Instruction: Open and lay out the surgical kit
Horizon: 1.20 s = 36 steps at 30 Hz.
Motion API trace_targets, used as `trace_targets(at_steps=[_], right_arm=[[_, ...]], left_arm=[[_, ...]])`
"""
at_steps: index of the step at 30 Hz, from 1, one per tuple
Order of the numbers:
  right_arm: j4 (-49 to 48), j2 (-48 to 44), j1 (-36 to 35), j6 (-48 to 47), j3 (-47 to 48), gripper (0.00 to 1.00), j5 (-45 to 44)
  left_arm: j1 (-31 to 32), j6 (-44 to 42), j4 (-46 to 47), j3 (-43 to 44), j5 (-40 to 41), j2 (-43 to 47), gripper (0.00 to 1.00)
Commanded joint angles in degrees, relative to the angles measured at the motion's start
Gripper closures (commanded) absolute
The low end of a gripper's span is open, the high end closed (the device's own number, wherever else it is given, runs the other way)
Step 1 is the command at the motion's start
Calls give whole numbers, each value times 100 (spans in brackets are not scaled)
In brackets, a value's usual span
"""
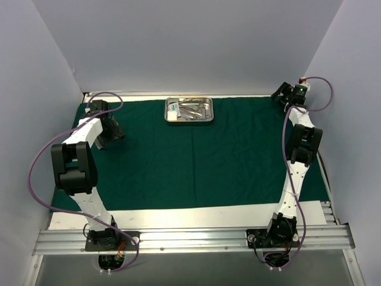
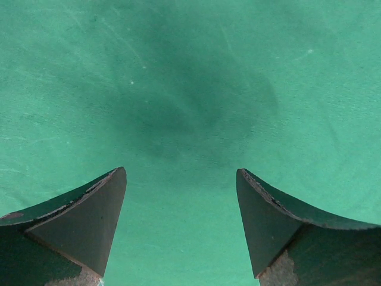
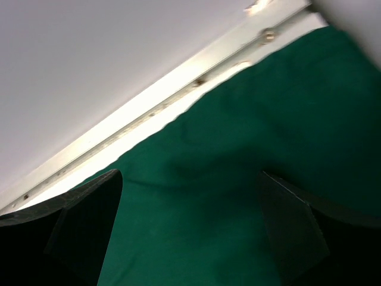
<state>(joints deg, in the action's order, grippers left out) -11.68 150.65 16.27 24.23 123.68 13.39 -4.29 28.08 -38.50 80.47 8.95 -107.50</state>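
top external: drape (image 1: pixel 196 161) spread flat, tray (image 1: pixel 189 121) at its far edge; left gripper (image 2: pixel 181 173) and right gripper (image 3: pixel 190 179) hover wide open, empty, over far corners, likely to flatten cloth.

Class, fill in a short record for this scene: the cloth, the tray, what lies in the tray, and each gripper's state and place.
drape: dark green, spread flat
tray: steel, uncovered, on the drape, far middle
in tray: silver instruments; small white-green packet at its left end
left gripper: open, empty, over bare drape, far left
right gripper: open, empty, at the drape's far right corner
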Motion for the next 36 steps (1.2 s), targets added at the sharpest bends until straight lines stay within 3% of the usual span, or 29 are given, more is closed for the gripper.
trace_targets(at_steps=[1, 11, 23, 28, 36], right_arm=[[598, -184, 376, 143, -387, 9, -671], [869, -1115, 254, -409, -616, 10, -873], [1062, -2523, -1424, -577, -2049, 13, -1039], [1397, -2549, -2249, -533, -1909, 14, -1302], [1959, -2040, -2989, -437, -908, 29, -1532]], left_arm=[[-19, 22, 106, 92, 195, 54, 16], [-19, 75, -149, 136, 397, 335, 16], [104, 40, -228, -452, 757, 1415, 16], [315, -21, -202, -637, 1011, 1820, 16], [728, -206, -122, -813, 1302, 1997, 16]])
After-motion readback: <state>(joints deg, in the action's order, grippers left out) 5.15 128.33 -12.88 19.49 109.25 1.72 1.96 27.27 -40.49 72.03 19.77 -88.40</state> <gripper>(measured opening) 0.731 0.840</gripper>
